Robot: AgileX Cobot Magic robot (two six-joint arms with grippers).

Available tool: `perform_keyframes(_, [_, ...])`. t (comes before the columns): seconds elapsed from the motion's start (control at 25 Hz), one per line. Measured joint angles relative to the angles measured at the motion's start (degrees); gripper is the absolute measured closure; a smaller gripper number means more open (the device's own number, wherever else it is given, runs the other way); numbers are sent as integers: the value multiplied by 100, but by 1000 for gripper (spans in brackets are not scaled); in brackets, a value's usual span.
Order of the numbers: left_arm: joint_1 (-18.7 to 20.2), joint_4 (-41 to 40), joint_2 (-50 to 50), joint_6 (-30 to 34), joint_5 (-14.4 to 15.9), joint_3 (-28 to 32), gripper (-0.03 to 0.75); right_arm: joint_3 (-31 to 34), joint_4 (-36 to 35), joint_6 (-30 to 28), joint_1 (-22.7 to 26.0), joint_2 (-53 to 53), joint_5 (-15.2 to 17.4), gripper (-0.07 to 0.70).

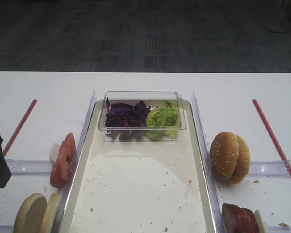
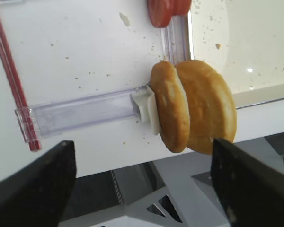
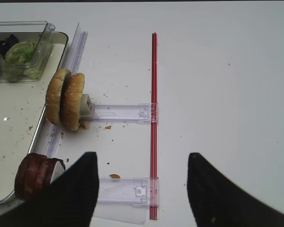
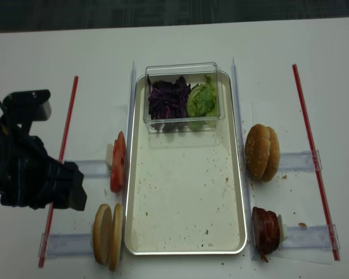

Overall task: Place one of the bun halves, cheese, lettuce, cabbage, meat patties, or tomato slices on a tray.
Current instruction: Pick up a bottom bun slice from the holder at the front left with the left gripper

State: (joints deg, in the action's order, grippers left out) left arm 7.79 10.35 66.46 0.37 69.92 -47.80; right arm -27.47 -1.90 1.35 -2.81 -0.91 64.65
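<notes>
The tray (image 4: 130, 192) lies in the middle, silver-rimmed with a crumb-speckled floor. At its far end a clear box (image 4: 183, 96) holds purple cabbage (image 4: 167, 99) and green lettuce (image 4: 201, 100). Two bun halves (image 4: 107, 235) stand on edge left of the tray, near the table's front edge, with tomato slices (image 4: 117, 168) behind them. Meat patties (image 4: 266, 229) stand on the right. No cheese shows. My left gripper (image 2: 142, 189) is open and empty, well above the table and short of the bun halves (image 2: 194, 106). My right gripper (image 3: 142, 189) is open over bare table.
Two sesame buns (image 4: 262, 152) stand on edge right of the tray. Clear plastic holders (image 3: 123, 112) and red strips (image 3: 154, 123) lie on both sides of the white table. The left arm (image 4: 29, 168) fills the left side.
</notes>
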Motion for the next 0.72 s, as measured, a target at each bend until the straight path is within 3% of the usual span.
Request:
perform_keyframes(0.44, [1358, -164, 25, -1391, 0, -23, 179, 0, 0, 0, 0, 0, 0, 186])
perform_keyframes(0.72, [2015, -211, 427, -1807, 0, -23, 179, 0, 0, 0, 0, 0, 0, 186])
